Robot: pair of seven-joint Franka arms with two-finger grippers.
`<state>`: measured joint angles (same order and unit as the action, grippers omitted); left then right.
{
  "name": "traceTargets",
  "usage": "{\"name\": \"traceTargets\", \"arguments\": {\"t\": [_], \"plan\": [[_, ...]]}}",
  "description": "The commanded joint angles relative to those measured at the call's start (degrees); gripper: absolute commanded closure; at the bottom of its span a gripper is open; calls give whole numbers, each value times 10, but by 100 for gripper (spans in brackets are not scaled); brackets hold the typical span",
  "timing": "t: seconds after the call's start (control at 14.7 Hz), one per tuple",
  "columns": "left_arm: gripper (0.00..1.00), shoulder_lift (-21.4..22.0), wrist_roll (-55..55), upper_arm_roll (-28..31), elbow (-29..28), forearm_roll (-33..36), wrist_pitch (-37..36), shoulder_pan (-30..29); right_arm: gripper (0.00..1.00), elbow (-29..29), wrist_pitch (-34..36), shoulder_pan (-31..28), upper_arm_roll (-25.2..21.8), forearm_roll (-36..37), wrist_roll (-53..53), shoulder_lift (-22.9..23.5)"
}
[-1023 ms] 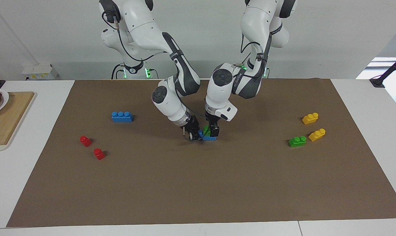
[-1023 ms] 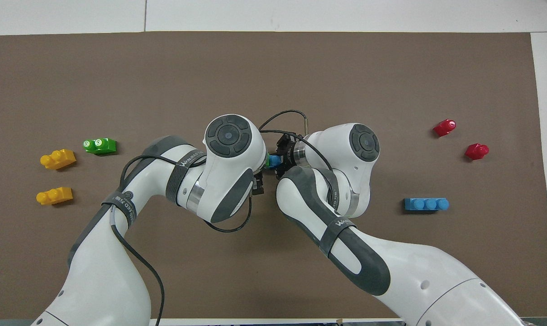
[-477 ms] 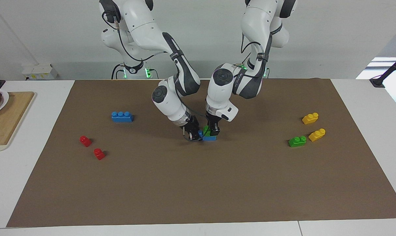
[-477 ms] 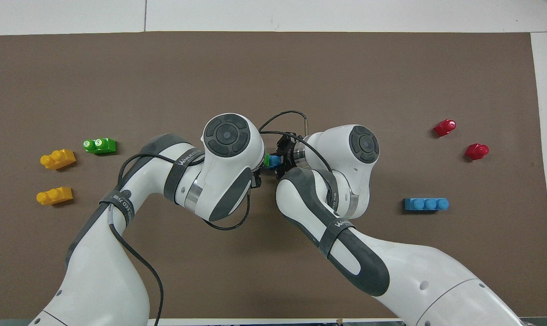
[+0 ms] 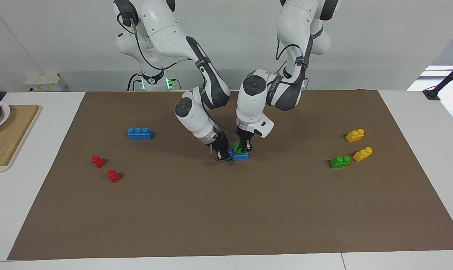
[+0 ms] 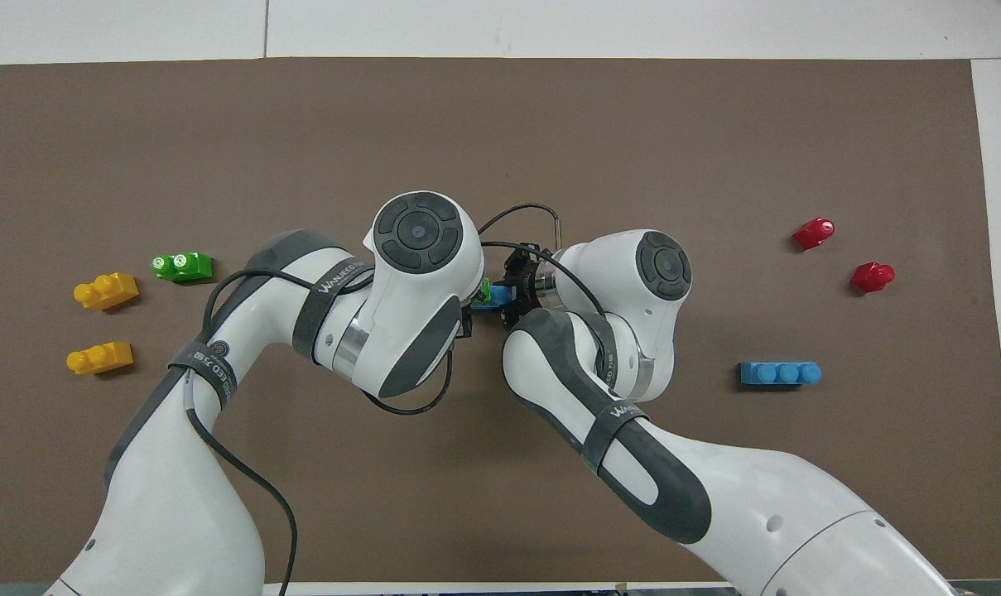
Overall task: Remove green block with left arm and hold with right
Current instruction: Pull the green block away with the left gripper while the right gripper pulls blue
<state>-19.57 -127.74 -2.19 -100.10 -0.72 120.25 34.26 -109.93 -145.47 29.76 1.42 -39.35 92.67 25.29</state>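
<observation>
Green block (image 5: 236, 145) on blue brick (image 5: 241, 156); red (image 5: 97, 161), yellow (image 5: 355, 135) blocks on brown mat (image 5: 226, 210)

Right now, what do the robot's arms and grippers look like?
Both arms, left arm and right arm, are glossy white with dark grey panels, round grey joint caps and black cables strapped alongside. A grey band carries white lettering. Each ends in a small black gripper: left gripper, right gripper.

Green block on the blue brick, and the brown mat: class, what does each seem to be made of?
Green block: probably moulded plastic, given its bright even colour, slight sheen and round studs.
Blue brick: likely the same plastic.
Brown mat: matte, flat, thin; perhaps paper or card.
</observation>
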Motion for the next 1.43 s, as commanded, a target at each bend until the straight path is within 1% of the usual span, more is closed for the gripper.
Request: {"name": "traceTargets", "arguments": {"t": [0.0,0.14,0.2,0.41,0.55,0.61,0.75,0.89,1.09,1.23,1.36], "plan": [[100,44,78,3,-4,3,-62,-19,100,-6,-19,-1,1,-16,1,-1],[100,73,162,3,-11,-2,-100,-33,100,-5,-19,-1,1,-16,1,-1],[100,92,198,3,-25,-2,-112,-40,100,-3,-18,-1,1,-16,1,-1],[100,159,303,3,-91,-2,-114,-60,100,15,0,-8,1,-15,3,-5],[100,190,382,3,-122,-2,-114,-90,100,44,55,-21,-5,-13,3,-15],[100,209,438,3,-137,-2,-115,-110,100,54,87,-40,-5,-6,1,-25],[100,253,614,3,-183,-12,-125,-155,100,57,121,-83,-5,2,-16,-51],[100,262,748,4,-203,-14,-128,-195,100,60,166,-131,-5,6,-52,-70],[100,268,959,5,-215,-14,-133,-262,100,56,241,-210,-5,16,-139,-92],[100,267,1070,6,-225,-14,-132,-296,100,35,274,-257,-5,23,-204,-104],[100,263,1151,7,-245,-14,-119,-308,100,25,314,-308,-6,26,-237,-110]]}}
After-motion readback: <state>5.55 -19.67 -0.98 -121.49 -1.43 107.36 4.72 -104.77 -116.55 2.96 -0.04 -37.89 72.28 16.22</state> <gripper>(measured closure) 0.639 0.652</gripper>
